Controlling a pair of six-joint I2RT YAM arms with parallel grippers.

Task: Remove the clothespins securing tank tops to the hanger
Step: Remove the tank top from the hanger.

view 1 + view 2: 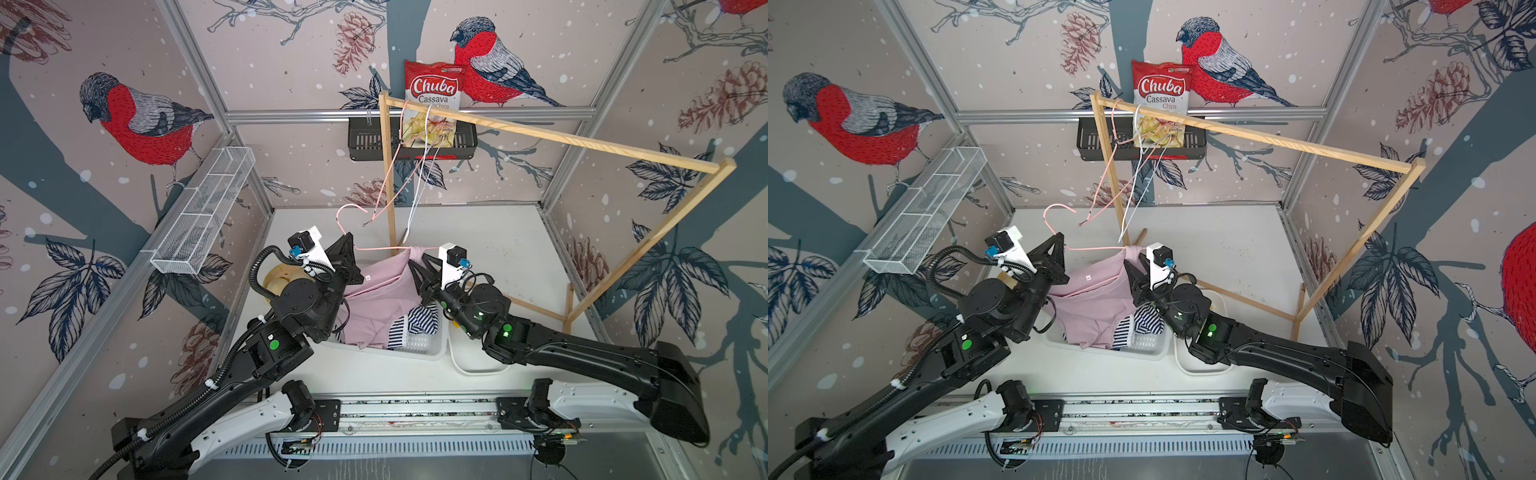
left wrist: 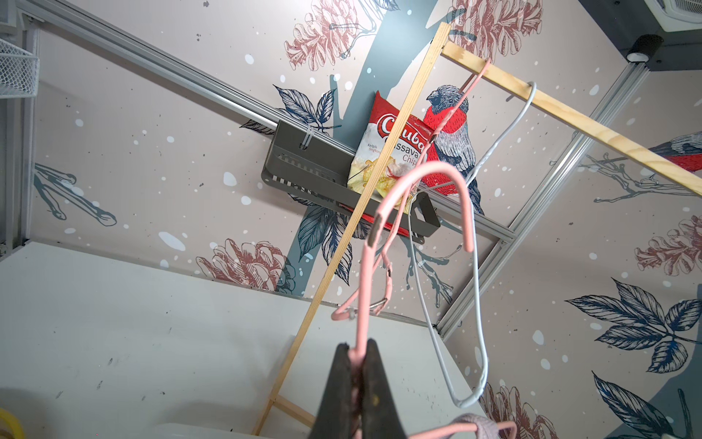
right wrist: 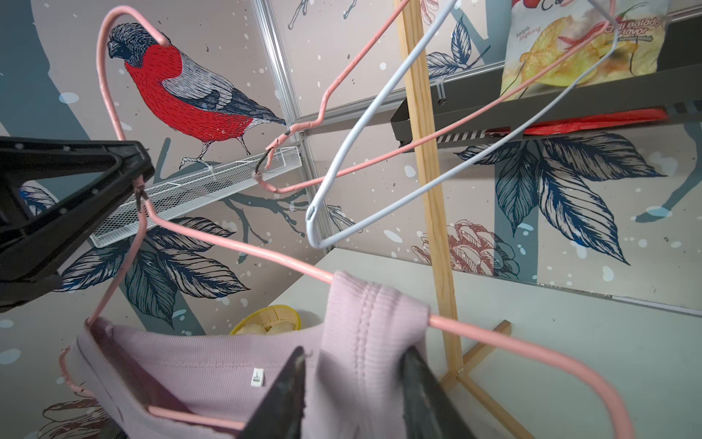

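Observation:
A pink wire hanger (image 1: 345,216) (image 1: 1059,212) is held up over a white basket (image 1: 419,349). My left gripper (image 1: 348,237) (image 2: 357,347) is shut on the hanger's neck, just below the hook. A pale mauve tank top (image 1: 382,286) (image 3: 190,361) hangs from the hanger by its straps and droops into the basket. My right gripper (image 1: 414,264) (image 3: 353,353) is open, its jaws standing on either side of one mauve strap near the hanger's shoulder. A black-and-white striped tank top (image 1: 419,322) lies in the basket. A bit of a yellow clothespin is in view in the white tray beside my right gripper.
A wooden rack (image 1: 540,133) stands at the back right, with an empty pink hanger and an empty white hanger (image 1: 419,166) on its rail. A chips bag (image 1: 432,91) sits in a black wall shelf. A wire mesh shelf (image 1: 208,208) is on the left wall. A yellow bowl (image 1: 276,278) is behind the left arm.

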